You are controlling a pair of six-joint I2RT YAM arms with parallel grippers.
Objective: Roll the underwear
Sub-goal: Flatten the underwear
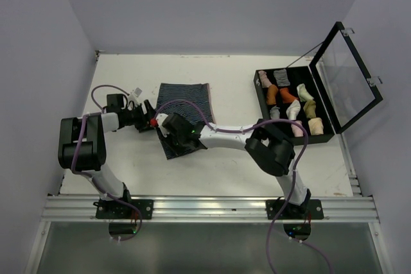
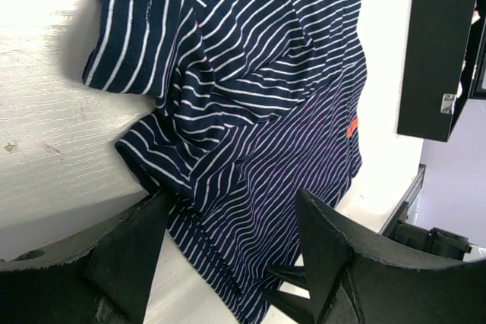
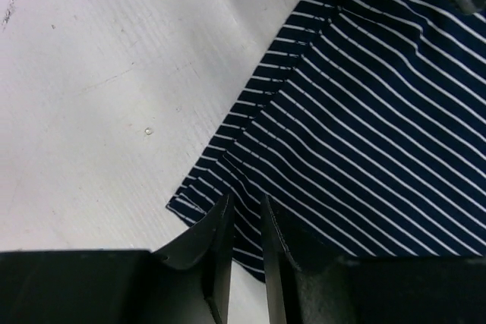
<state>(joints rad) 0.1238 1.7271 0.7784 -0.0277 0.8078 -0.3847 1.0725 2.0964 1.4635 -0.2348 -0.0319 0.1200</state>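
Observation:
The navy underwear with thin white stripes (image 1: 185,102) lies rumpled on the white table, its near part skewed to the left. It fills the left wrist view (image 2: 250,111) and shows in the right wrist view (image 3: 380,127). My left gripper (image 1: 146,117) is open and empty at the underwear's left edge, its fingers (image 2: 334,256) spread over the cloth. My right gripper (image 1: 172,134) is low over the near corner (image 3: 244,210). Its jaws stand a narrow gap apart, and flat cloth and table show through the gap.
A black case with an open clear lid (image 1: 350,75) stands at the right. Its tray (image 1: 262,97) holds several rolled items. The table's far edge meets the wall behind the underwear. A black case edge (image 2: 440,43) shows right of the cloth.

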